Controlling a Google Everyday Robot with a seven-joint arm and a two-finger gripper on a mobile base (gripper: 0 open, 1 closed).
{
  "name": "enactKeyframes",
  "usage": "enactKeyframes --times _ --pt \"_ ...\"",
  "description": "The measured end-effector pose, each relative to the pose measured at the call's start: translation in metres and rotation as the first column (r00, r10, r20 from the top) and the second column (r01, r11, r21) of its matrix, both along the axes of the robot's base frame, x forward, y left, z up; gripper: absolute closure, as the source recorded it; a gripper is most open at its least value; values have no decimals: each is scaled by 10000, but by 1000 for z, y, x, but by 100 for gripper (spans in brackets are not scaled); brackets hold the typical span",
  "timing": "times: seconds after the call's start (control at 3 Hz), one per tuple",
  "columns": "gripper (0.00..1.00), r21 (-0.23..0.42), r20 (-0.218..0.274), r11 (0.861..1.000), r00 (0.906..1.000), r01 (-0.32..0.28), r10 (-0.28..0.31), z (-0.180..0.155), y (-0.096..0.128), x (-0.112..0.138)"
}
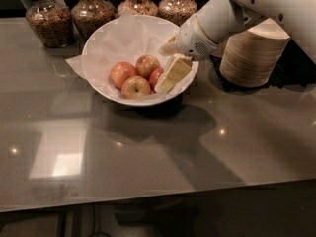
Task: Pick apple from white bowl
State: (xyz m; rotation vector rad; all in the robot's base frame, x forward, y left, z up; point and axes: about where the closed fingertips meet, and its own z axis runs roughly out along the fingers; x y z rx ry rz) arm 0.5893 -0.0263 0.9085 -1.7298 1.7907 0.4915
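Locate gripper (169, 79) inside white bowl (91, 78), right side; grip state: you cannot tell. Apples clustered at bowl centre. Nearest apple (156, 77) lies just left of gripper, possibly touching. Aim your next move leftward.

You will find no readable text, label or number here, not on the jars (49, 21) or the arm (217, 21). The gripper (170, 77) sits inside the white bowl (101, 85), right side, beside the apples (136, 87).
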Motion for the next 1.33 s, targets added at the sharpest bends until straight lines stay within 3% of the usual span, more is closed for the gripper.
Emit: enactKeyframes --times 0.67,1.33 --pt "26 -260 -282 9996 9996 80 -87 -16 1 7" --pt "27 -584 -511 9968 9970 548 -578 -35 -15 17"
